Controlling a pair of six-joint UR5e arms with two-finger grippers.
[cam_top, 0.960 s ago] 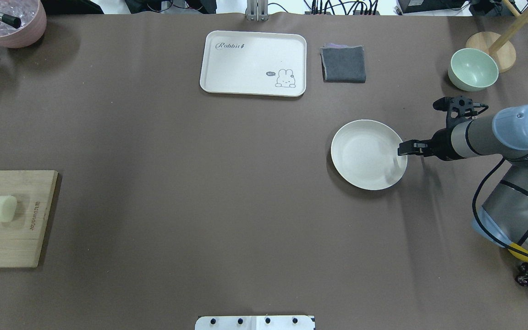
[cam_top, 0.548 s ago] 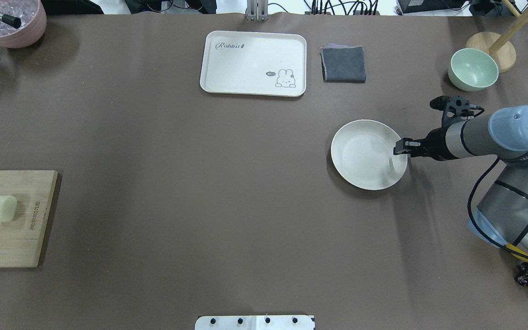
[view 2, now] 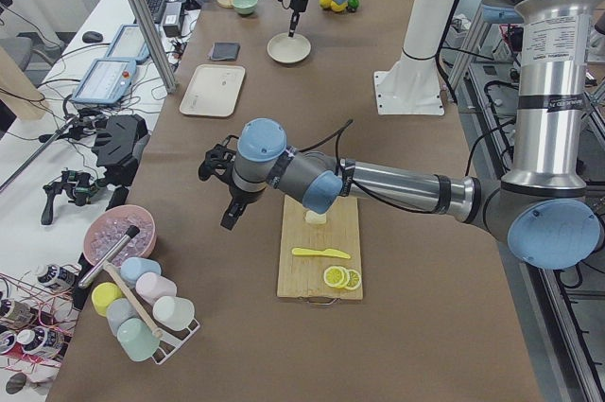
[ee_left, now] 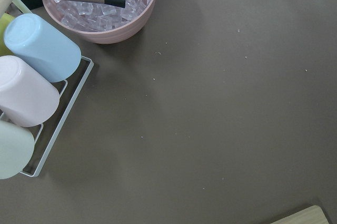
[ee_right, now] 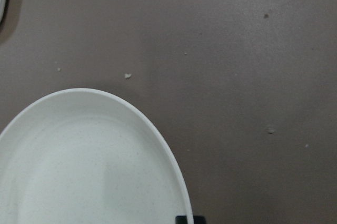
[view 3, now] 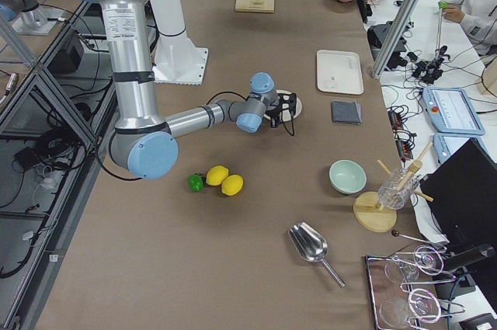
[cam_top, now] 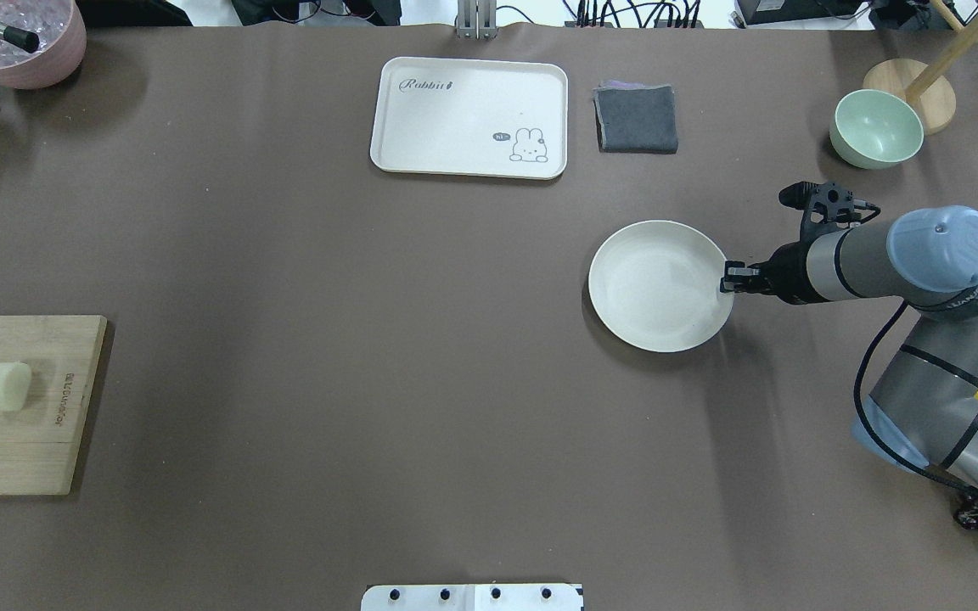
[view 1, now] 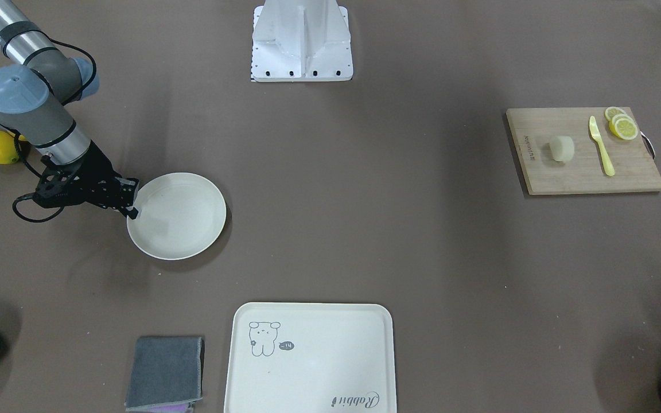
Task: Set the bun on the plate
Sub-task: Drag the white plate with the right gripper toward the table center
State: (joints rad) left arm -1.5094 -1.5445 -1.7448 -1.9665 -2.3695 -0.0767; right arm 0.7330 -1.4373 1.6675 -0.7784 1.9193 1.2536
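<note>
While the right hand (cam_top: 724, 283) pinches the round cream plate (cam_top: 654, 288), the stubby pale bun (cam_top: 5, 387) lies on a board (cam_top: 30, 454).

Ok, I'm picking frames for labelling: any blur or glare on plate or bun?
Overhead: plate and bun sharp, soft shadow along the plate's lower edge. Front-facing: both crisp, no glare. Right wrist: plate sharp but cut off by the frame.

This is a robotics laboratory. Two industrial robot arms (view 2: 397, 183) stand on a white pedestal (view 2: 416, 61) at a long brown table (view 2: 406, 326). Beside the table, a white bench (view 2: 38, 222) carries touch-screen pendants (view 2: 107, 80) and loose cables (view 2: 59, 111). An aluminium post (view 2: 140, 14) rises at the table's edge.
</note>
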